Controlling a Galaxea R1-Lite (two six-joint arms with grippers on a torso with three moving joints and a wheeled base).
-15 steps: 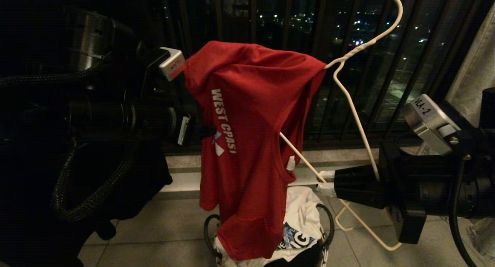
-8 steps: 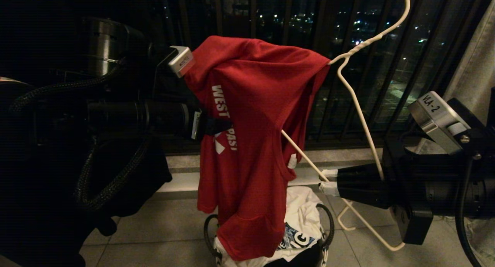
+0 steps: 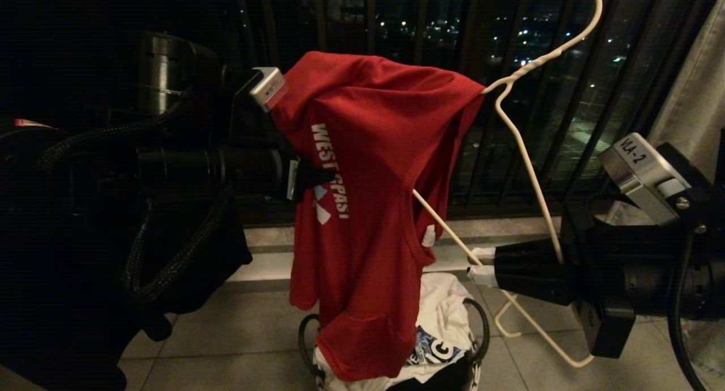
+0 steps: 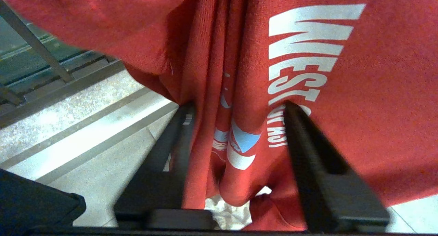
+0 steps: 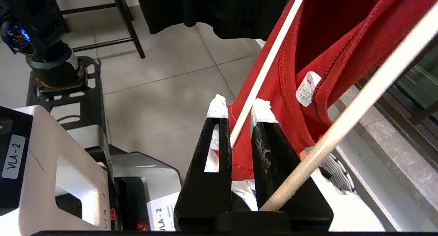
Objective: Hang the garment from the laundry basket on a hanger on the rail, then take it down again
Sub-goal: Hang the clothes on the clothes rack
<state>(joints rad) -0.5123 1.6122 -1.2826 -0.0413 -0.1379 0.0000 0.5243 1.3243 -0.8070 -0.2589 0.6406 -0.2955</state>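
Garment (image 3: 362, 209): soft, light, limp red T-shirt, draping over the thin springy hanger (image 3: 527, 153) above the laundry basket (image 3: 478, 323); left end effector (image 4: 236, 133) closing around a chest fold, right end effector (image 5: 239, 118) pinching the hanger's wire.

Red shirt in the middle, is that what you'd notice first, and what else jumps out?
Yes: the red T-shirt with white letters hangs in the middle, draped over a thin white hanger. The right gripper pinches the hanger's wire from the right, and the left gripper has a fold of the shirt between its fingers. Below, on the tiled floor, a basket holds white cloth.
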